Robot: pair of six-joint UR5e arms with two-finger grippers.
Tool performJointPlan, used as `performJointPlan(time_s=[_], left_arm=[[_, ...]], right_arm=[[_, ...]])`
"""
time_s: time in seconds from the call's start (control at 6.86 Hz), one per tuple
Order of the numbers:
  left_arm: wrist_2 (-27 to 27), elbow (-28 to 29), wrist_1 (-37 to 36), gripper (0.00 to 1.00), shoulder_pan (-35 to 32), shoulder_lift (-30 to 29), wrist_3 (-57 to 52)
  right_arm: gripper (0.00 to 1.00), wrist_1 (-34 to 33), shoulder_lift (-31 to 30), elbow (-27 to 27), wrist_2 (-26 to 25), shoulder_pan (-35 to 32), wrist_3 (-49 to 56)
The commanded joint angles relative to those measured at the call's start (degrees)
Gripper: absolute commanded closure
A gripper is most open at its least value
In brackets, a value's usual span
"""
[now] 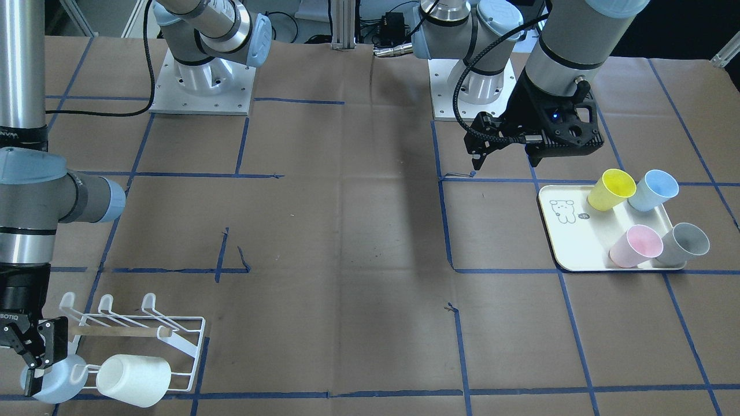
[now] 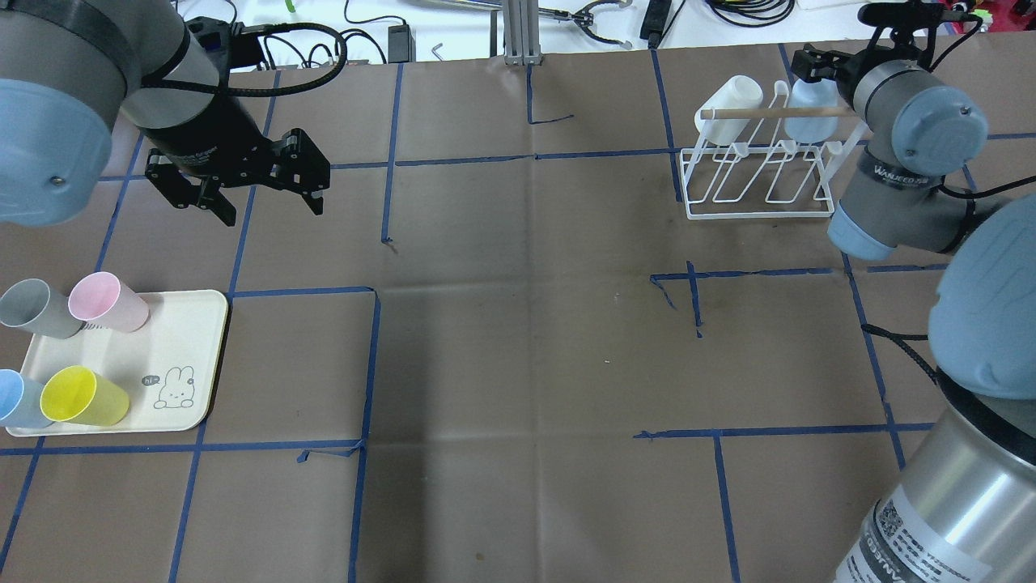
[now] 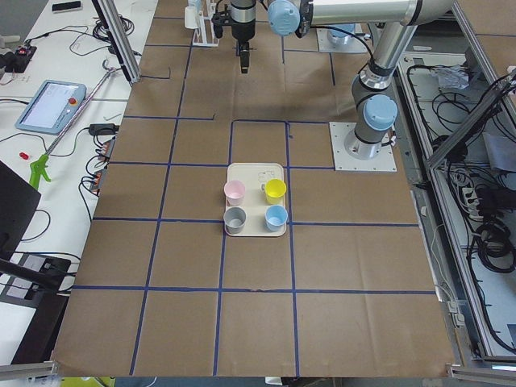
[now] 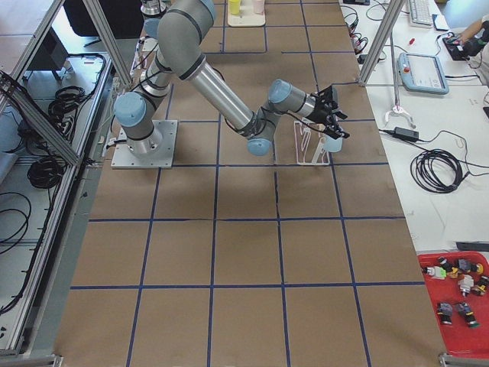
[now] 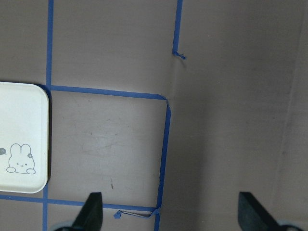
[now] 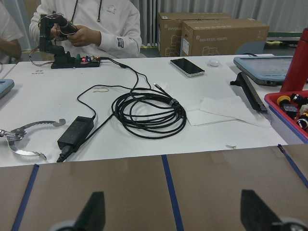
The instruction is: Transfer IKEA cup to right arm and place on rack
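A pale blue IKEA cup (image 1: 58,382) lies tilted on the near end of the white wire rack (image 1: 184,342), beside a white cup (image 1: 136,380). In the overhead view the blue cup (image 2: 812,121) and the white cup (image 2: 732,101) sit on the rack (image 2: 761,206) at the far right. My right gripper (image 1: 36,353) is open, with its fingers above the blue cup; I cannot tell whether they touch it. The right wrist view shows wide-apart fingertips (image 6: 96,211) and no cup. My left gripper (image 2: 259,194) is open and empty above the table, beside the tray.
A cream tray (image 1: 569,245) holds yellow (image 1: 611,189), blue (image 1: 653,190), pink (image 1: 636,245) and grey (image 1: 685,244) cups. Blue tape lines cross the brown table cover. Both arm bases stand at the robot's edge. A person, cables and tools are past the far edge.
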State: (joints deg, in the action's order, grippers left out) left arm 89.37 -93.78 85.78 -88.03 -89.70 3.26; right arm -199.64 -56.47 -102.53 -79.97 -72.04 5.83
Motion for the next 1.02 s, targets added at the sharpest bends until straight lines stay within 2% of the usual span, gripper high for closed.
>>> performJointPlan(time_s=[0.0, 0.15, 0.58, 0.73, 0.87], left_arm=[[0.3, 0.0, 0.0, 0.01, 0.0, 0.0, -0.1], [0.5, -0.1, 0.0, 0.01, 0.0, 0.0, -0.3], [0.5, -0.1, 0.0, 0.01, 0.0, 0.1, -0.5], [0.6, -0.1, 0.0, 0.01, 0.0, 0.1, -0.6], [0.6, -0.1, 0.0, 0.01, 0.1, 0.1, -0.6]], right_arm=[[0.0, 0.5, -4.3, 1.3, 0.0, -0.6, 0.0], [0.0, 6.4, -7.7, 1.7, -0.4, -0.9, 0.6], [0.0, 45.7, -18.5, 7.5, -0.4, -2.0, 0.5], [0.0, 55.1, -20.7, 8.6, -0.5, -3.0, 0.1], [0.0, 60.9, -23.2, 8.8, -0.5, -4.0, 0.1]])
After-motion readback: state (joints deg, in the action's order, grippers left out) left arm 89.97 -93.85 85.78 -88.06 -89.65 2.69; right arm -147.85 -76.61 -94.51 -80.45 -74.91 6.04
